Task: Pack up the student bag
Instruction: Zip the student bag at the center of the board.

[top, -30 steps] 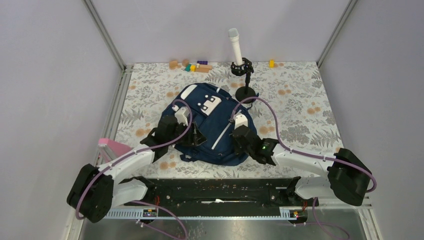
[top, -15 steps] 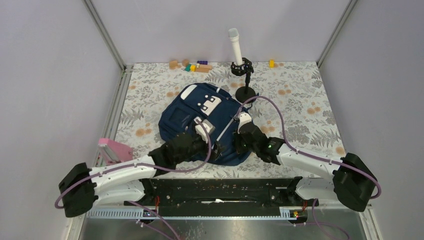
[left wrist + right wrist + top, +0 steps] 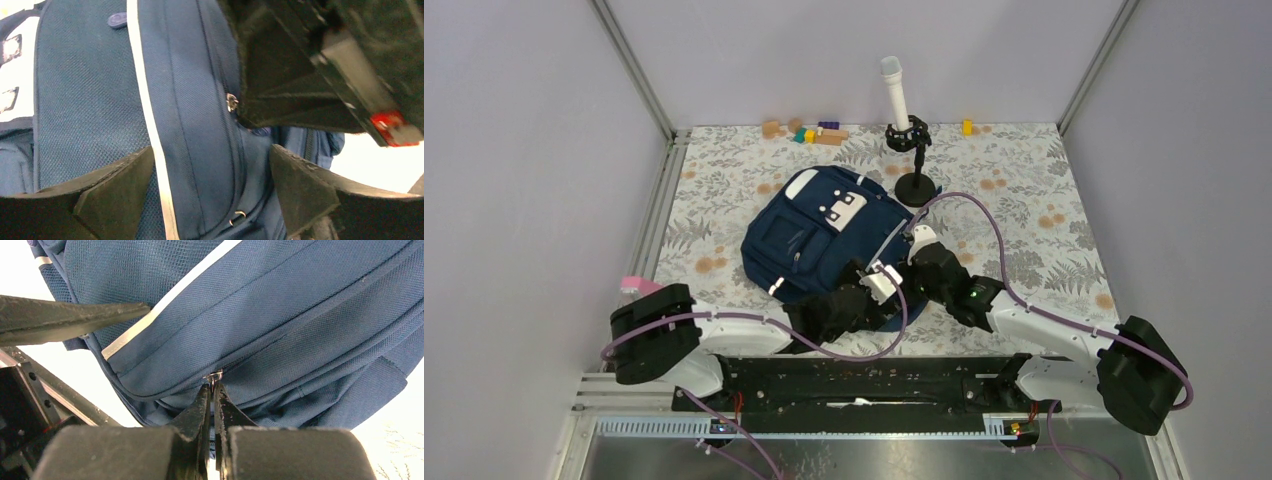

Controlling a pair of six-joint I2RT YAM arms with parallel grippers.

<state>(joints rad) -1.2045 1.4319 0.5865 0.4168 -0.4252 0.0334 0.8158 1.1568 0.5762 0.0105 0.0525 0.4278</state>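
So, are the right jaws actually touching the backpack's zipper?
Touching. The right wrist view shows the right gripper shut, its jaws pinching the metal zipper pull of the student bag.

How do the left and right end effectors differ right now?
Left end effector is wide open; right end effector is shut. Left grips nothing, spread over the student bag; right pinches the zipper pull. Both sit close together at the bag's near edge.
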